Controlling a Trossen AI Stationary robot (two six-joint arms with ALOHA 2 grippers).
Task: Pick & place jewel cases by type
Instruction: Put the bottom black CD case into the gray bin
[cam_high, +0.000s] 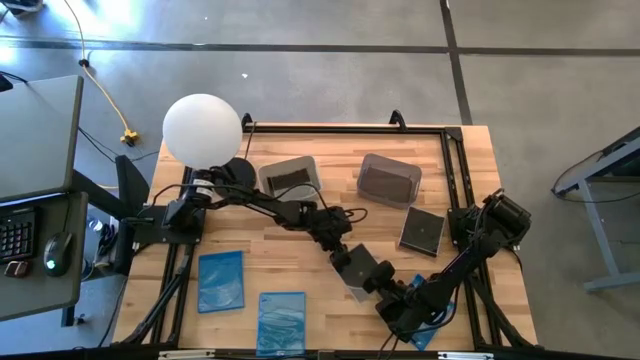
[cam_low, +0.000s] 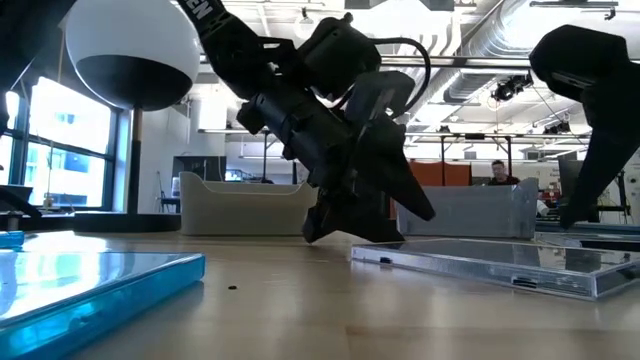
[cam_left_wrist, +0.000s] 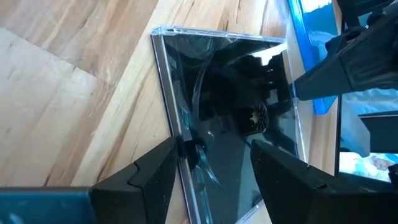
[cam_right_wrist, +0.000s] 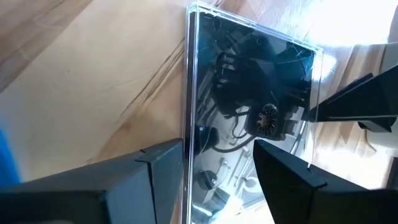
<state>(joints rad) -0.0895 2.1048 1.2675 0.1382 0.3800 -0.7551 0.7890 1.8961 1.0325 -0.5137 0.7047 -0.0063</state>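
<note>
Jewel case (cam_left_wrist: 236, 118) flat on table (cam_high: 330, 150), flanked by both grippers' parted jaws.
Rigid, slippery, brittle plastic is judged best gripped across opposite thin edges.

Pale wood-grain tabletop (cam_high: 300, 275); glossy translucent blue cases (cam_high: 221, 281); black case (cam_high: 421, 230) in clear frame; grey tubs (cam_high: 388, 180); dark fingers (cam_left_wrist: 149, 180).

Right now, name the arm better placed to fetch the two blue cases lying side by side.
Left, likely: the blue cases lie near its base; the right arm stands far off.
</note>
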